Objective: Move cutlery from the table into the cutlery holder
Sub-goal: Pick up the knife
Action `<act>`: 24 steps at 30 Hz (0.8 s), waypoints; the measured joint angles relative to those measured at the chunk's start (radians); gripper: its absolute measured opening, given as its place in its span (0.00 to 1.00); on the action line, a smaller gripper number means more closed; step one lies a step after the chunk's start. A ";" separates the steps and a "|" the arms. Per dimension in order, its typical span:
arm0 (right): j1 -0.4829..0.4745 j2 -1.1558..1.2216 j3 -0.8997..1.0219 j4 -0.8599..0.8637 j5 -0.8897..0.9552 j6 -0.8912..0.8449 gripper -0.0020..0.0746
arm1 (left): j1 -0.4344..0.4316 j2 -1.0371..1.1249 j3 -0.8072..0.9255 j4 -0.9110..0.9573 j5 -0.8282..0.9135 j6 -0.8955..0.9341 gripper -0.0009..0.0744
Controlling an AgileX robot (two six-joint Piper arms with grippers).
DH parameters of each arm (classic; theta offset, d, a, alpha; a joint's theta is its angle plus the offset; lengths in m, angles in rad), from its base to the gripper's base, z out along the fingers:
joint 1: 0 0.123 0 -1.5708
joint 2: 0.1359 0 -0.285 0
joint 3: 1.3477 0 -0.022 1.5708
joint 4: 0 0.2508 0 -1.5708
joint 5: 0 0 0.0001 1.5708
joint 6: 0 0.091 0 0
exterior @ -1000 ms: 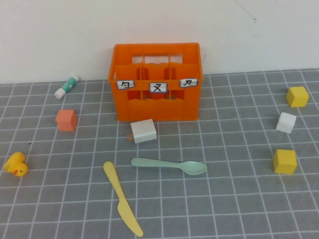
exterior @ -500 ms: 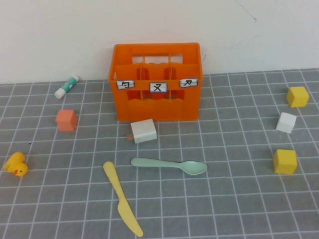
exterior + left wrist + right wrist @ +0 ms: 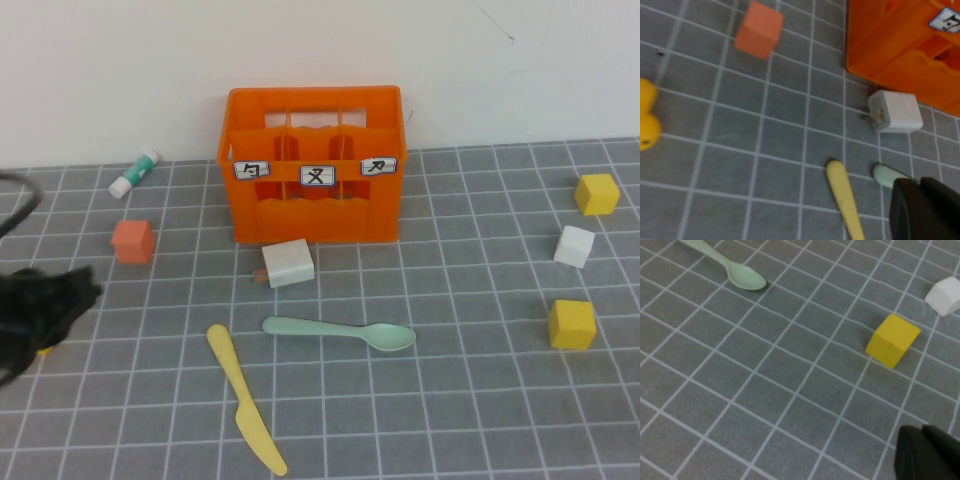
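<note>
On the grey gridded table (image 3: pixel 460 410) lie a pale yellow knife (image 3: pixel 245 400) and a mint-green spoon (image 3: pixel 340 332), in front of the orange cutlery holder (image 3: pixel 315 165), which stands against the back wall. My left gripper (image 3: pixel 88 288) is a dark blur at the left edge, well left of the knife. In the left wrist view it (image 3: pixel 918 183) is shut and empty, above the spoon's handle end (image 3: pixel 885 176) and beside the knife's handle (image 3: pixel 842 197). My right gripper (image 3: pixel 924 433) is shut over bare table, with the spoon's bowl (image 3: pixel 742 276) far off. It does not show in the high view.
A white block (image 3: pixel 288 262) sits just in front of the crate. A salmon cube (image 3: pixel 133 241) and a glue stick (image 3: pixel 135 173) lie at the left. Two yellow cubes (image 3: pixel 597 193) (image 3: pixel 571 323) and a white cube (image 3: pixel 574 246) are at the right. A yellow duck (image 3: pixel 647 117) is near the left arm.
My left arm has come into the high view from the left edge and now covers the duck. The knife, spoon and crate have not moved.
</note>
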 joint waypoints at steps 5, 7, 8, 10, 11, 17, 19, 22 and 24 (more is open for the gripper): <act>0.000 0.000 0.000 0.008 -0.002 -0.010 0.02 | 0.000 0.243 -0.093 -0.282 0.056 0.263 0.01; 0.002 0.000 0.000 0.011 -0.004 -0.013 0.02 | 0.000 0.330 -0.143 -0.350 0.146 0.348 0.01; 0.002 0.000 0.000 0.013 -0.006 -0.013 0.02 | 0.000 0.376 -0.170 -0.369 0.196 0.386 0.01; 0.002 0.000 0.000 0.013 -0.020 -0.013 0.02 | 0.000 0.455 -0.218 -0.372 0.278 0.430 0.01; 0.002 0.000 0.000 0.013 -0.027 -0.013 0.02 | 0.000 0.484 -0.241 -0.366 0.315 0.439 0.01; 0.002 0.000 0.000 0.025 -0.070 -0.013 0.02 | -0.076 0.519 -0.298 -0.238 0.388 0.386 0.01; 0.002 0.000 0.000 0.033 -0.137 -0.013 0.02 | -0.144 0.512 -0.300 -0.158 0.384 0.323 0.01; 0.002 0.002 0.000 0.054 -0.280 -0.013 0.02 | -0.258 0.510 -0.303 -0.002 0.360 0.188 0.01; 0.002 0.010 0.000 0.064 -0.345 -0.013 0.02 | -0.326 0.510 -0.303 0.177 0.333 0.031 0.01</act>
